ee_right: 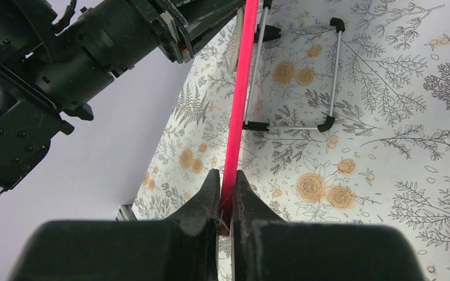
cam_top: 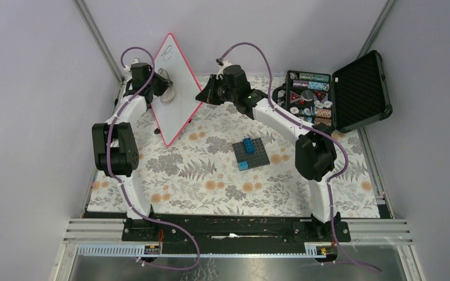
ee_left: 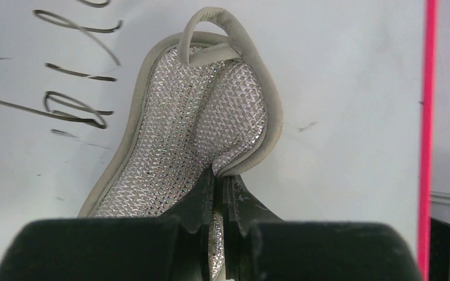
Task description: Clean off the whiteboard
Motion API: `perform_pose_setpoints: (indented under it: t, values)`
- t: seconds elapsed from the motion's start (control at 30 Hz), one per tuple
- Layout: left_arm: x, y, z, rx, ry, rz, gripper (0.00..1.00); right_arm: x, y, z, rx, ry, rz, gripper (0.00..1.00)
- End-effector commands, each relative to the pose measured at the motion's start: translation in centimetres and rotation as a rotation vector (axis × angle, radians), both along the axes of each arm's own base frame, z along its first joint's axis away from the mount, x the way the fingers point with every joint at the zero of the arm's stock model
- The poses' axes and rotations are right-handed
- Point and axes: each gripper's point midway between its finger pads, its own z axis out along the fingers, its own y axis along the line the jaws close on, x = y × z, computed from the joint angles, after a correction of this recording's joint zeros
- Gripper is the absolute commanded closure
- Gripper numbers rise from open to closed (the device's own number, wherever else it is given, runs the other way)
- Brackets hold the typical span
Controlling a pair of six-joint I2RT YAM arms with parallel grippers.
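The whiteboard (cam_top: 174,88), white with a red-pink frame, stands tilted up on edge at the back left of the table. Black handwriting (cam_top: 166,55) shows near its top; in the left wrist view the writing (ee_left: 64,105) is at the left of the board (ee_left: 351,117). My left gripper (ee_left: 218,181) is shut on a silver mesh cloth pad (ee_left: 199,129) with a beige rim, pressed flat against the board face. My right gripper (ee_right: 225,186) is shut on the board's red frame edge (ee_right: 237,105) and holds the board up.
A dark brick baseplate (cam_top: 252,153) with blue bricks lies mid-table. An open black foam-lined case (cam_top: 340,93) with small items stands at the back right. A folding wire stand (ee_right: 296,82) lies on the floral cloth behind the board.
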Motion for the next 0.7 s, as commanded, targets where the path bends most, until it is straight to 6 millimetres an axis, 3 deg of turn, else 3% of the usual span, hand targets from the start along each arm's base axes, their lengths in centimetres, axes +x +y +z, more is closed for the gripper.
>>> perform_pose_setpoints:
  t: [0.0, 0.17, 0.23, 0.3, 0.4, 0.47, 0.57, 0.67]
  values:
    - [-0.2, -2.6, -3.1, -0.066, 0.051, -0.075, 1.0, -6.8, 4.9, 2.7, 0.129, -0.065, 0.369, 1.0]
    - [-1.1, 5.5, -12.2, -0.092, 0.269, 0.119, 1.0, -6.8, 4.9, 2.6, 0.128, -0.062, 0.372, 1.0]
    - [-1.4, 8.4, -14.0, -0.063, 0.309, 0.168, 1.0, -6.8, 5.0, 2.6, 0.128, -0.058, 0.38, 1.0]
    - [-1.3, 10.2, -14.4, -0.054, 0.316, 0.192, 1.0, -6.9, 5.1, 2.6, 0.13, -0.052, 0.385, 1.0]
    - [-0.7, 11.1, -14.3, -0.048, 0.321, 0.191, 1.0, -6.9, 5.2, 2.6, 0.135, -0.05, 0.391, 1.0]
    - [0.0, 10.2, -13.4, -0.074, 0.296, 0.162, 1.0, -6.8, 5.3, 2.4, 0.135, -0.044, 0.391, 1.0]
    - [1.4, 7.7, -9.8, -0.06, 0.217, 0.103, 1.0, -6.9, 5.3, 2.3, 0.134, -0.04, 0.395, 1.0]
    - [2.9, 3.4, -5.1, -0.055, 0.117, 0.006, 1.0, -7.0, 5.3, 2.4, 0.14, -0.034, 0.404, 1.0]
